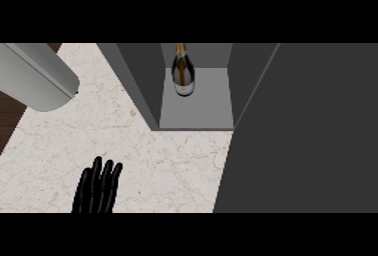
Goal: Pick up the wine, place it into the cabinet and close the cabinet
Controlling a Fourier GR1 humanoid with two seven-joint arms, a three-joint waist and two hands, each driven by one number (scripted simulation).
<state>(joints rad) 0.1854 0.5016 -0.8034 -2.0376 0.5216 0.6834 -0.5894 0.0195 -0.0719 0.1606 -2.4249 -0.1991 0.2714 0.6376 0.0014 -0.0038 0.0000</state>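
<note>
Wine [182,75] stood, apparently upright, inside the cabinet [144,85] at the worktop's [170,160] far edge. The door [310,140] hung open on the right. I saw only the left hand [96,187] by the near edge (fingers straight, together, holding nothing), well left of the door.

wine bottle [182,75] standing inside open cabinet [196,110]; left hand [96,187] fingers straight, low over counter [170,160].
</note>
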